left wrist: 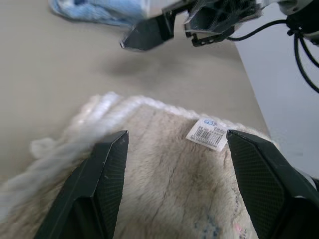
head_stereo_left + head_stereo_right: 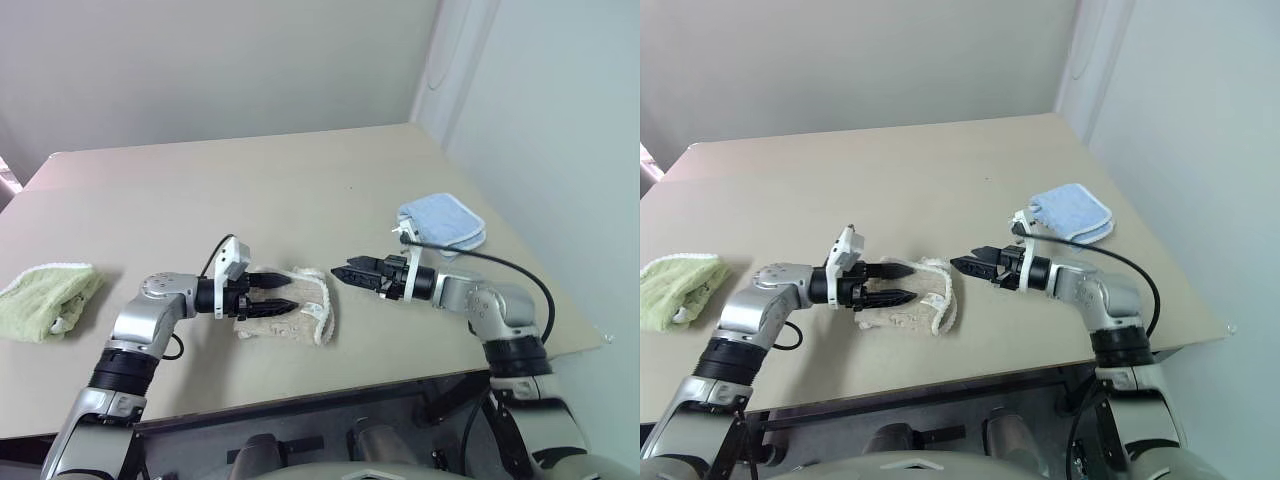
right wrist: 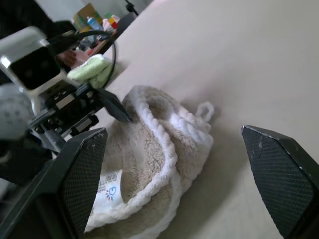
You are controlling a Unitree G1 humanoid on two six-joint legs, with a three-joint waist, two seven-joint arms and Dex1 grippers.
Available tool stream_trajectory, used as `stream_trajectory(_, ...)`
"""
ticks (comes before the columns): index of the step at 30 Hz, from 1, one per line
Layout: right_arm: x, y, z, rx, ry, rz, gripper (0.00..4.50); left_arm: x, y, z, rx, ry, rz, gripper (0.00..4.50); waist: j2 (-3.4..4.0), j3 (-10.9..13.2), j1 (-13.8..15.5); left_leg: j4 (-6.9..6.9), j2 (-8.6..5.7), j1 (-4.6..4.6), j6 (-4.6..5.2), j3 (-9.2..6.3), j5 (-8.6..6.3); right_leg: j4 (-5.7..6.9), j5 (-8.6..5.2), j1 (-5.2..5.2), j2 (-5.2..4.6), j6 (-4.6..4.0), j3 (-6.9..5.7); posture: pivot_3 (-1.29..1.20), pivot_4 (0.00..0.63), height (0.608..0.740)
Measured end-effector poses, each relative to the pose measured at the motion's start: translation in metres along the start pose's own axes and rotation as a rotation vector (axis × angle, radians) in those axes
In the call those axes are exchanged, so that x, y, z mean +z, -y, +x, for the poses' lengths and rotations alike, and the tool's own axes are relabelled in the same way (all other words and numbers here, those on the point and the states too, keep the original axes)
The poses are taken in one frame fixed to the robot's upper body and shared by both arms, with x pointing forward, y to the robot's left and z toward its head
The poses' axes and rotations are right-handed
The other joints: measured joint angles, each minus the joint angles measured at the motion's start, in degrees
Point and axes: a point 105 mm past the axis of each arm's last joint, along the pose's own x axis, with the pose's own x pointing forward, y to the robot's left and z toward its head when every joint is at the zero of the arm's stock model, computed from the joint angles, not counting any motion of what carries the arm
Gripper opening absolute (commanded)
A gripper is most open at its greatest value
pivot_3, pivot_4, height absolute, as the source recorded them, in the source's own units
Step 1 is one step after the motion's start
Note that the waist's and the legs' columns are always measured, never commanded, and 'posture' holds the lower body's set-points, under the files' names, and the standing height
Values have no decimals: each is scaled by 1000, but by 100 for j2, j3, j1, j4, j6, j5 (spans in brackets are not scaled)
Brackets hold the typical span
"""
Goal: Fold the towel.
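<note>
The towel (image 2: 312,303) is a beige terry bundle with white corded edging, lying in a folded heap near the table's front edge. A white label (image 1: 207,134) and a small loop (image 3: 206,109) show on it. My left gripper (image 2: 293,290) points right over the towel's left half, its black fingers open with nothing between them. My right gripper (image 2: 340,272) points left, just right of the towel and apart from it, and is also open and empty. The two grippers face each other across the towel's right end.
A light blue folded cloth (image 2: 440,225) lies behind my right arm near the table's right edge. A light green folded cloth (image 2: 45,298) rests at the far left. The tan table (image 2: 250,190) stretches back toward the wall.
</note>
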Motion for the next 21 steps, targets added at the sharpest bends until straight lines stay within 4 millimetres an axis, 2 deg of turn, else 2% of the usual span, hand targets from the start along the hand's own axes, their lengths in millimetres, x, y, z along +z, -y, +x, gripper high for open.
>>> stream_trajectory(3,-7,-4,0,33,-69,107,4500,4,2,-14,46,8,-19,3320,1,0,2,-4,0,-3,0,0,0,-1,-2,-4,0,1,0,0,0,740)
stream_trajectory(6,-17,-5,-1,35,-150,184,4500,-1,7,-26,87,-5,-48,3320,1,1,-7,-4,0,-3,0,3,0,-5,-2,-3,-1,2,2,0,0,740)
stream_trajectory(11,-40,-5,2,37,-282,289,4500,-6,17,-37,133,8,-92,3320,-1,2,-1,-1,0,-4,-1,3,-1,-6,-2,-4,-2,2,1,0,0,740)
stream_trajectory(16,-48,-6,7,45,-338,344,4500,-8,28,-45,168,21,-98,3320,-1,2,-19,-5,0,-6,-1,4,-1,-10,-3,-9,-2,1,1,0,0,740)
stream_trajectory(21,-52,-14,24,81,-352,397,4500,-3,38,-53,167,16,-54,3320,0,3,-51,-8,0,-8,-1,5,-1,-10,-3,-12,-2,1,2,0,0,740)
